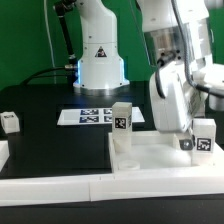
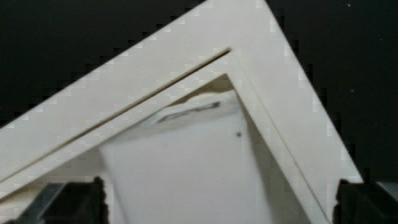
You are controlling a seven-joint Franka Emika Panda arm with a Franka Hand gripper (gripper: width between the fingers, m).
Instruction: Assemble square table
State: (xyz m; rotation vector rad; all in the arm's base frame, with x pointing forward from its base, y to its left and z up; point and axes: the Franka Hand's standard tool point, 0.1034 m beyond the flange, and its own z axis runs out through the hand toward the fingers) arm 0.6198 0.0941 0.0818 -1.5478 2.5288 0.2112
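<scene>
Exterior view | hand (image 1: pixel 186 143) open over tabletop (image 1: pixel 150 155) rim | leg (image 1: pixel 122 117) upright beside

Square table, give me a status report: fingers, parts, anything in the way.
Fingers open, holding nothing. Table top flat by the border bar, one leg block upright on it, another at its corner. Spare leg block apart; nothing blocking.
</scene>
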